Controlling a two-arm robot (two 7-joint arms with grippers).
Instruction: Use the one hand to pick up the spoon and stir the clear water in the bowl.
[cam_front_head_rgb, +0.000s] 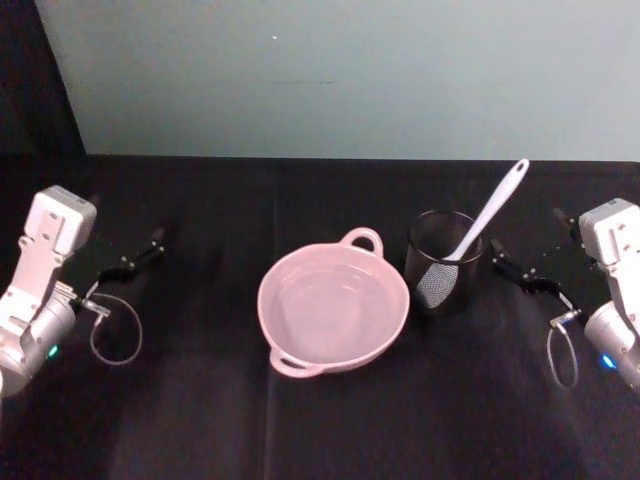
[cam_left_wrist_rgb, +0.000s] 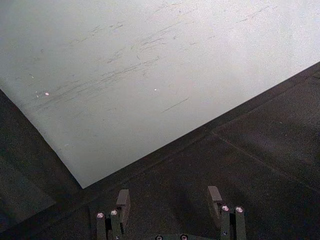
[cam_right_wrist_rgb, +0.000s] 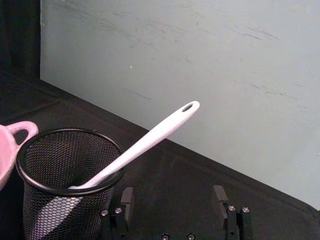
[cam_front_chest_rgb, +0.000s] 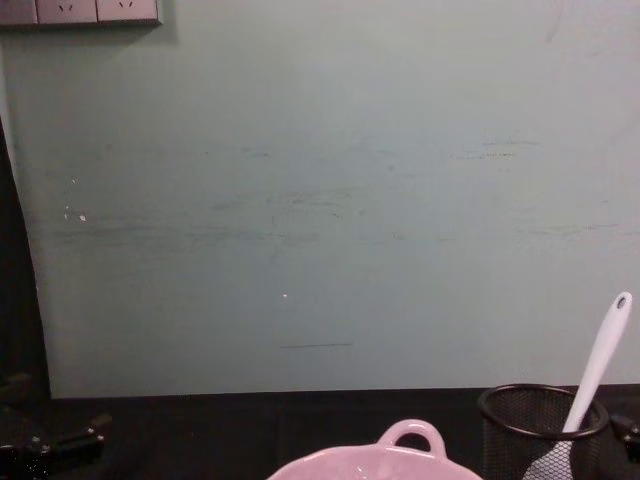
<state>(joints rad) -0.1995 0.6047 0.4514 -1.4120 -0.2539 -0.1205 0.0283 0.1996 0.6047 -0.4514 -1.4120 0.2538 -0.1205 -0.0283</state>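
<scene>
The pale pink bowl (cam_front_head_rgb: 263, 305) holds clear water at the table's middle; its loop handle (cam_right_wrist_rgb: 15, 131) and rim (cam_front_chest_rgb: 405, 452) also show. The white spoon (cam_front_head_rgb: 487, 220) leans in a black wire-mesh cup (cam_front_head_rgb: 444, 262) just right of the bowl, head down and handle (cam_right_wrist_rgb: 150, 140) slanting up and to the right. The holed handle end (cam_front_chest_rgb: 600, 355) rises above the cup's rim. My right gripper (cam_front_head_rgb: 522, 245) hovers open to the right of the cup, its fingers (cam_right_wrist_rgb: 220, 196) empty. My left gripper (cam_front_head_rgb: 135, 240) rests open far left of the bowl, with nothing between its fingers (cam_left_wrist_rgb: 122, 204).
A black cloth covers the table (cam_front_head_rgb: 200, 420). A pale green wall panel (cam_front_head_rgb: 340, 70) rises along the far edge, just behind the cup. Cable loops hang by both wrists. Bare cloth lies in front of the bowl and between it and my left arm.
</scene>
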